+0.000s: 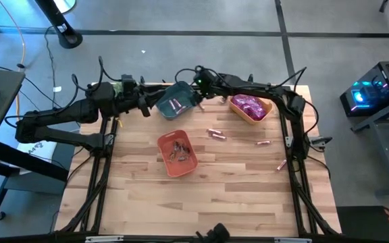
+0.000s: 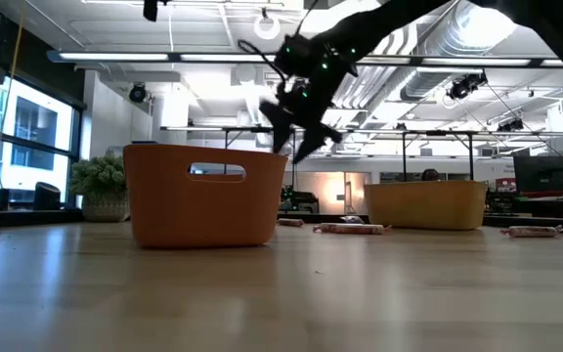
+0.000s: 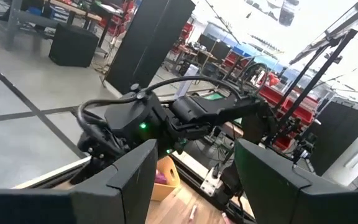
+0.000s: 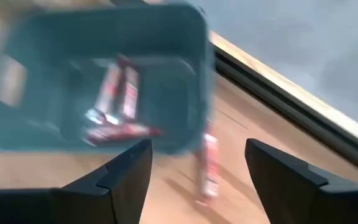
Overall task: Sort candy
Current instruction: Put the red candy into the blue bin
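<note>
The teal bin (image 1: 176, 101) stands near the table's far edge with pink stick candies (image 4: 114, 93) inside. One more pink stick (image 4: 209, 165) lies on the wood by its wall. My right gripper (image 1: 198, 98) hovers open above that corner of the bin, clear of the table (image 2: 293, 137), fingers either side of the stick (image 4: 197, 155). The orange bin (image 1: 177, 154) holds small dark candies. Magenta packets fill the yellow bin (image 1: 250, 108). My left gripper (image 1: 145, 110) is open just left of the teal bin, with nothing between its fingers (image 3: 194, 162).
Loose pink stick candies lie on the table at mid-right (image 1: 215, 133), farther right (image 1: 263, 143) and near the right edge (image 1: 281, 165). A green plant ball (image 2: 99, 181) sits at the far left in the low view. The near half of the table (image 1: 201, 202) is bare wood.
</note>
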Tool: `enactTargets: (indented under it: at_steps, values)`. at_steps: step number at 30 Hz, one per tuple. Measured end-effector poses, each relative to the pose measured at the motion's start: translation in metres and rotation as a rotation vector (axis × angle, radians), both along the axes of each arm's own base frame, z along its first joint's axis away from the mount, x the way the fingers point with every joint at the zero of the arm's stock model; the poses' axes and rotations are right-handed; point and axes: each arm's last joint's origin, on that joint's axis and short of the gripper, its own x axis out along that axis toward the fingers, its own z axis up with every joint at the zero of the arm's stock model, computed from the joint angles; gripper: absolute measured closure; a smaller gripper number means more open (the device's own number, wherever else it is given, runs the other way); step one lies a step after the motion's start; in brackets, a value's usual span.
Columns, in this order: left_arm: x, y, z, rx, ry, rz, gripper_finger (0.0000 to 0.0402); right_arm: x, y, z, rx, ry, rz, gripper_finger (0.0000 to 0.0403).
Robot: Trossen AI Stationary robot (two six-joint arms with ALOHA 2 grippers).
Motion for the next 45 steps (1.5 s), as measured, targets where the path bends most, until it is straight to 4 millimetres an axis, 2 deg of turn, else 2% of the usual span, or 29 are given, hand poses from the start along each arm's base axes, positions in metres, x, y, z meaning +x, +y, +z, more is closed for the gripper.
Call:
enactTargets:
  at_steps: [4, 11, 15, 20, 31, 33, 35, 39, 40, 45]
  values:
    - [0.000, 0.000, -0.001, -0.001, 0.008, 0.001, 0.0193, -0.011, 0.000, -0.021, 0.002, 0.124, 0.045, 0.0160]
    - [0.000, 0.000, -0.001, -0.007, 0.005, 0.001, 0.0193, -0.020, 0.002, -0.061, 0.060, 0.103, 0.081, 0.0193]
    - [0.000, 0.000, -0.001, -0.008, 0.005, 0.001, 0.0193, -0.021, 0.003, -0.075, 0.044, 0.051, 0.084, 0.0212]
    - [0.000, 0.000, -0.001, -0.017, 0.000, 0.012, 0.0193, -0.021, 0.001, -0.086, 0.069, -0.012, 0.003, 0.0219]
    - [0.000, 0.000, -0.001, -0.061, -0.022, 0.013, 0.0193, -0.016, -0.003, -0.126, 0.152, 0.027, -0.099, 0.0220]
    - [0.000, 0.000, -0.001, -0.061, -0.022, 0.013, 0.0193, -0.015, -0.001, -0.128, 0.158, 0.038, -0.110, 0.0229]
    - [0.000, 0.000, -0.001, -0.063, -0.023, 0.013, 0.0193, -0.016, 0.001, -0.130, 0.153, 0.062, -0.103, 0.0260]
    - [0.000, 0.000, -0.001, -0.063, -0.023, 0.013, 0.0193, -0.017, 0.008, -0.124, 0.132, 0.110, -0.037, 0.0373]
    - [0.000, 0.000, -0.001, -0.063, -0.023, 0.013, 0.0193, -0.017, 0.012, -0.121, 0.136, 0.119, -0.002, 0.0382]
    - [0.000, 0.000, -0.001, -0.063, -0.023, 0.013, 0.0193, -0.022, 0.033, -0.093, 0.144, 0.144, 0.092, 0.0368]
